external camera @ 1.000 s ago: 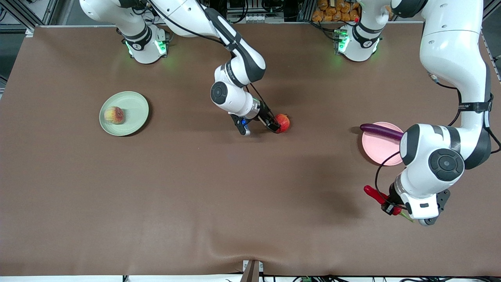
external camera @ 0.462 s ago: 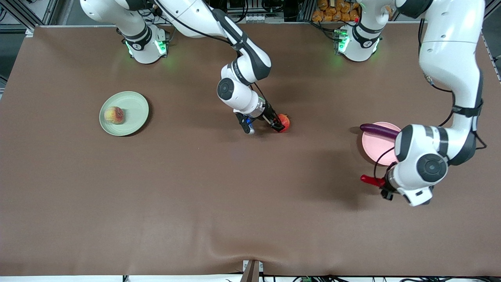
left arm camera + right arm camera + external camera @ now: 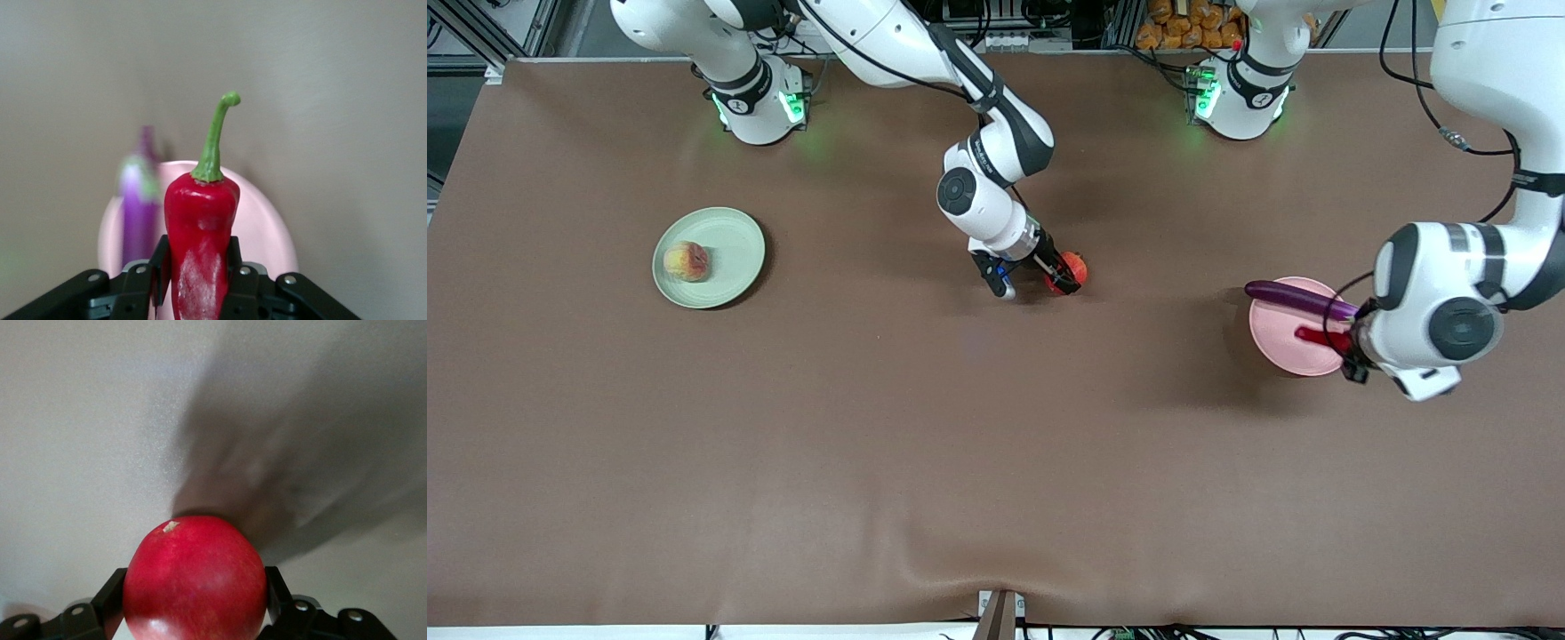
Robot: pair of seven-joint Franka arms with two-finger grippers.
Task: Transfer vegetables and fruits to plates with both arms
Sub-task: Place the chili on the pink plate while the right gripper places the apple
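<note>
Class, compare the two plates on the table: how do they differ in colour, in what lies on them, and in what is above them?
The green plate holds a peach; the pink plate holds an eggplant. Nothing hangs over the green plate; the left claw holds a chili pepper over the pink plate. Both are round and shallow.

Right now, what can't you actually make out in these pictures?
- Front view: the chili pepper stem end and the eggplant end are hidden by the left arm's wrist.
- Left wrist view: the eggplant is blurred; the pink plate is cut off by the left gripper.
- Right wrist view: the red fruit underside is hidden by the right gripper.
</note>
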